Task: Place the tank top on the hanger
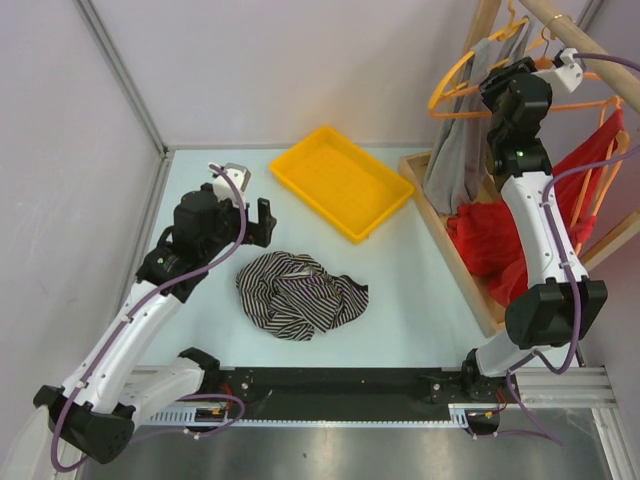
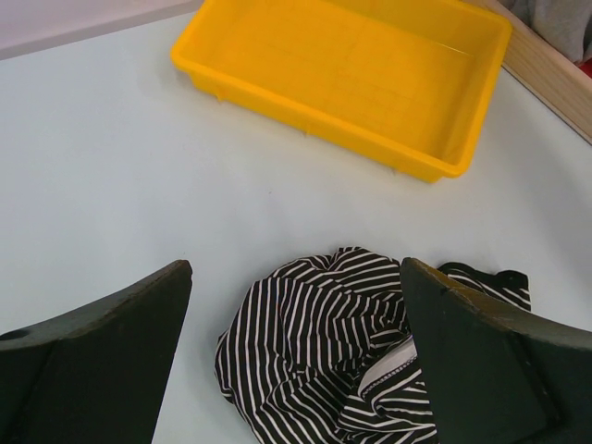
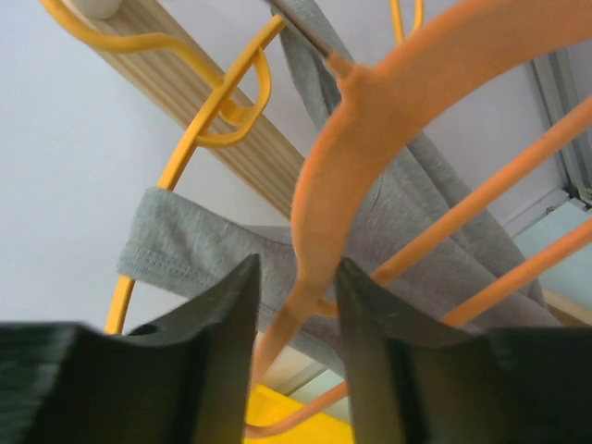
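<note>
The striped tank top (image 1: 300, 295) lies crumpled on the table in front of the arms. My left gripper (image 1: 256, 224) is open and empty, hovering just left of and behind it. In the left wrist view the tank top (image 2: 324, 351) sits low between the spread fingers (image 2: 296, 268). My right gripper (image 1: 497, 74) is raised at the clothes rack. In the right wrist view its fingers (image 3: 296, 305) are closing on the arm of an orange hanger (image 3: 342, 176), which runs slantwise between them. The hanger's hook is partly visible.
A yellow tray (image 1: 312, 198) stands behind the tank top, also in the left wrist view (image 2: 314, 120). At right is a wooden rack (image 1: 450, 245) with a rod (image 1: 580, 40), a grey garment (image 1: 455, 160) on a yellow hanger (image 3: 185, 148), and a red cloth (image 1: 500, 240).
</note>
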